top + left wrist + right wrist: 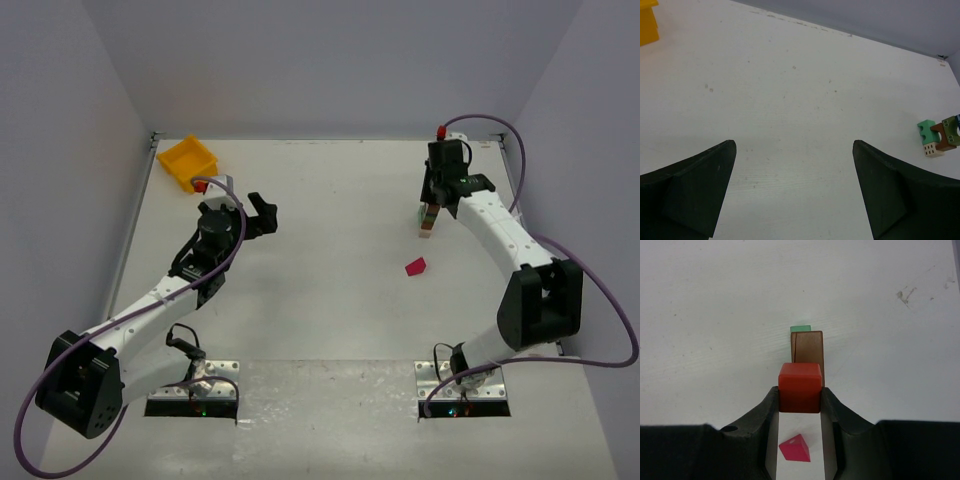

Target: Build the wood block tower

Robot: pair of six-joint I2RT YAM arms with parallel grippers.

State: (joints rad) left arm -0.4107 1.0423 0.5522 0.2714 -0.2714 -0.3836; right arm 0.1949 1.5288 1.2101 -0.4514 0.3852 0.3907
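Upper right of the overhead view, my right gripper (433, 203) stands over the wood block tower (428, 224), the magenta block (415, 266) lying apart below it, while my left gripper (262, 214) hangs mid-left, judged clear of the work. From the left wrist, my fingers (690, 195) are spread on nothing, and the tower at the right edge shows its green, brown and pale colours side-on. From the right wrist, my jaws pinch the orange-red block (800, 387) just before the brown block (809, 347), judged mid-placement; only this view confirms that grip.
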